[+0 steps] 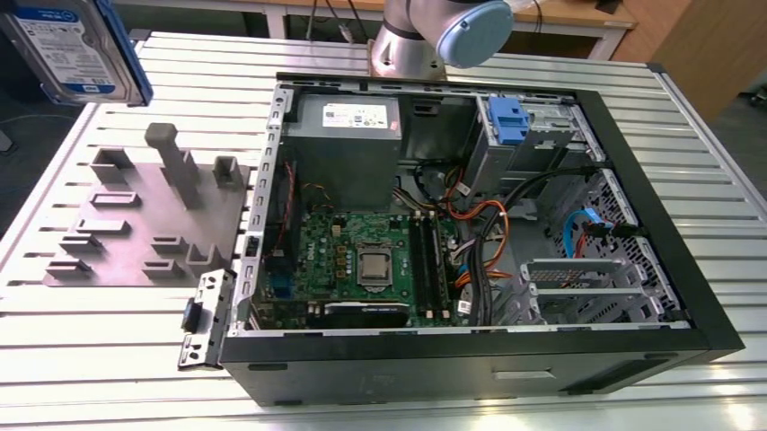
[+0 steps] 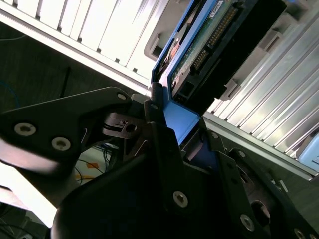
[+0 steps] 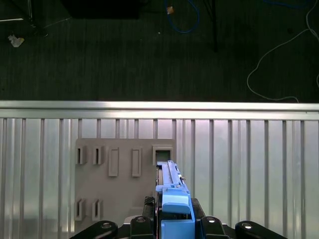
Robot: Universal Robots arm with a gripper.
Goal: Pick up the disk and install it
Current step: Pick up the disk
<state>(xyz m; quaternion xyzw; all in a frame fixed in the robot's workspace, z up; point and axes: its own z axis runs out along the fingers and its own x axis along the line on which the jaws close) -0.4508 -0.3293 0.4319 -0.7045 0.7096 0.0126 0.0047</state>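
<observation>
2 fingers (image 2: 158, 124) grip the disk (image 1: 70, 45) on edge, raised above the grey tray (image 3: 119, 184).

The case (image 1: 480, 355) lies open on top, so the way in from above is free. Inside, a grey box (image 1: 348, 148) fills the corner nearest the arm base (image 1: 408, 49), a blue bracket (image 1: 508, 121) sits in the next corner, and cables (image 1: 480, 224) cross the middle. Just beside the case, on the exterior view's left, a tray (image 1: 138, 215) raises upright posts (image 1: 174, 166); the disk (image 1: 70, 49) hangs well above them. Along the case's other side runs open table (image 1: 725, 162).
</observation>
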